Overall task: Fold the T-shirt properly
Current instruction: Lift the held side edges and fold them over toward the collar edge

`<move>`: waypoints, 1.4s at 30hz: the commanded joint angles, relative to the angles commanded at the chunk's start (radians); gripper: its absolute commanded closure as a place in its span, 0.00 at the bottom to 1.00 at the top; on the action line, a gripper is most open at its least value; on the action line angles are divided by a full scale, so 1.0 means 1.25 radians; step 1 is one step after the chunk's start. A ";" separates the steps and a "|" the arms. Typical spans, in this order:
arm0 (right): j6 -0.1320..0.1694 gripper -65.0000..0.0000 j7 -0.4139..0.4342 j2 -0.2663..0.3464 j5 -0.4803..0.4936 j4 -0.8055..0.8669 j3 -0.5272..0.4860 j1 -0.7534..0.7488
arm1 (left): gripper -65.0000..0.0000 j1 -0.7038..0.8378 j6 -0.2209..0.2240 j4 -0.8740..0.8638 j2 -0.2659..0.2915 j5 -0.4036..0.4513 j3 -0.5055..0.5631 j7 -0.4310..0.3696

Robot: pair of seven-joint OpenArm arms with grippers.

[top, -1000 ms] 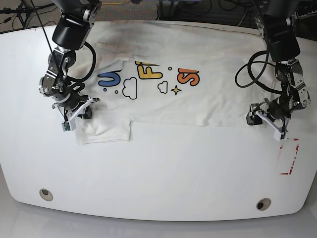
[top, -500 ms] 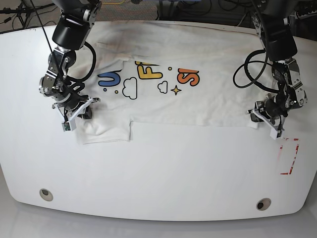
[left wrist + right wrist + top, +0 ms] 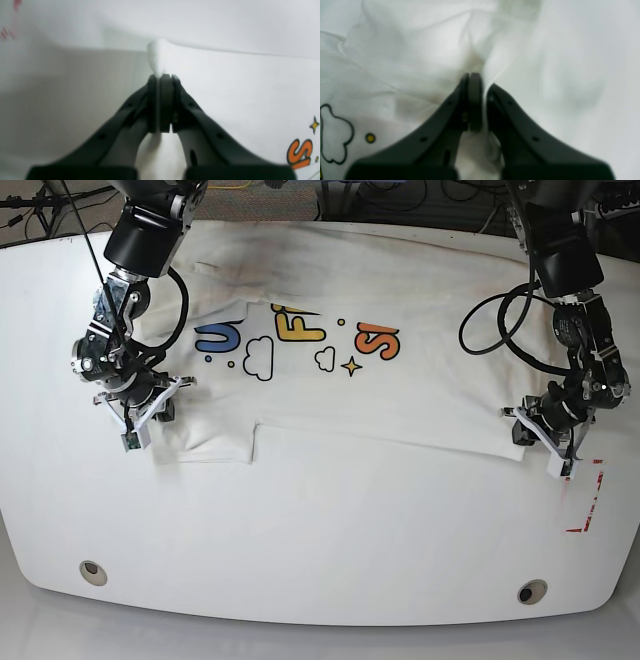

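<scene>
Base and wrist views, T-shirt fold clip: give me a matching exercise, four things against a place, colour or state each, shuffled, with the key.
Things:
1. left gripper
2. right gripper
3. letter S
4. red tape marks

Descriptions:
A. orange print on the T-shirt
B. shut on the shirt's corner beside bare table
C. on the table near its edge, off the shirt
D. shut on crumpled cloth near a cloud outline

Pairs: 1-B, 2-D, 3-A, 4-C

One T-shirt (image 3: 340,395) is lying on one tabletop (image 3: 330,530). Two grippers are showing, the left gripper (image 3: 548,442) and the right gripper (image 3: 140,412).
</scene>
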 joint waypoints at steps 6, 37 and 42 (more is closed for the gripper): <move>0.002 1.00 -0.056 0.001 0.000 0.081 0.000 -0.006 | 1.00 0.005 -0.001 0.059 0.001 -0.001 -0.001 0.036; 0.007 1.00 -0.090 -0.068 0.007 0.446 0.006 -0.404 | 1.00 0.249 -0.184 0.325 -0.017 0.004 -0.086 0.152; 0.007 1.00 -0.088 -0.075 0.007 0.447 0.006 -0.441 | 1.00 0.290 -0.184 0.325 -0.034 0.002 -0.091 0.152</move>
